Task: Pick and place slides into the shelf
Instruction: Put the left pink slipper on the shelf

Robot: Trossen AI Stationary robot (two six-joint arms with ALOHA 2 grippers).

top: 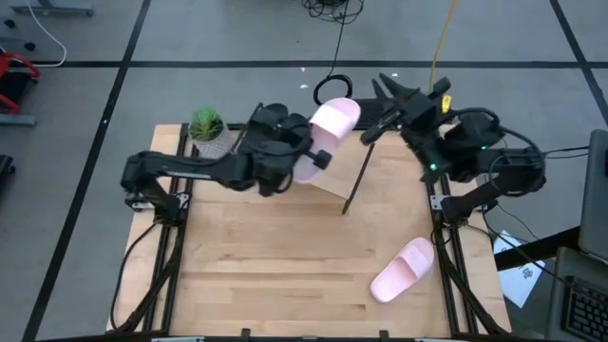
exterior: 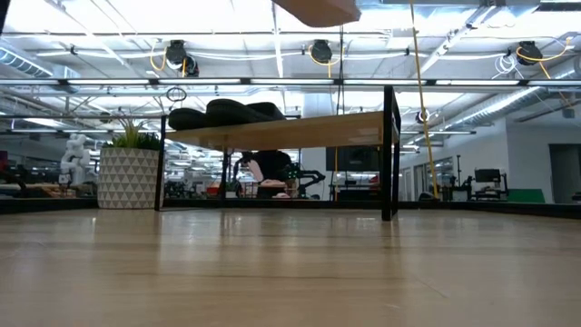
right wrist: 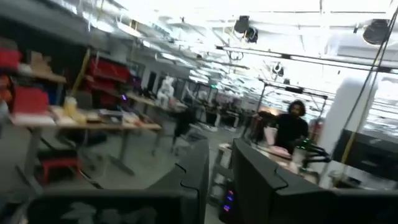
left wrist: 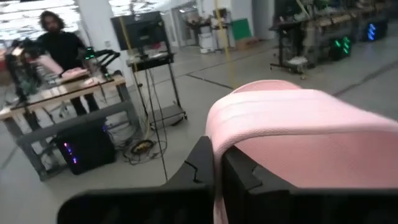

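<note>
Right tool (right wrist: 219,177) fingers near-parallel, narrow gap, apparently empty. Beyond: blurred workshop, cluttered bench (right wrist: 81,121), dark-clothed person (right wrist: 292,129) standing.

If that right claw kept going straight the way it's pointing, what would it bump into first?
Probably nothing on the table: the right gripper, holding nothing, points out past the wooden table's far edge toward open grey floor, though depth is hard to judge.

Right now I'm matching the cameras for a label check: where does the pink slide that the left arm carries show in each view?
High view: pink slide at top centre, over the shelf, held in the left fingers.
Low view: only its underside at the top edge, above the shelf.
Left wrist view: fills the right half.
Right wrist view: not in it.
Shared landmark: the shelf.
</note>
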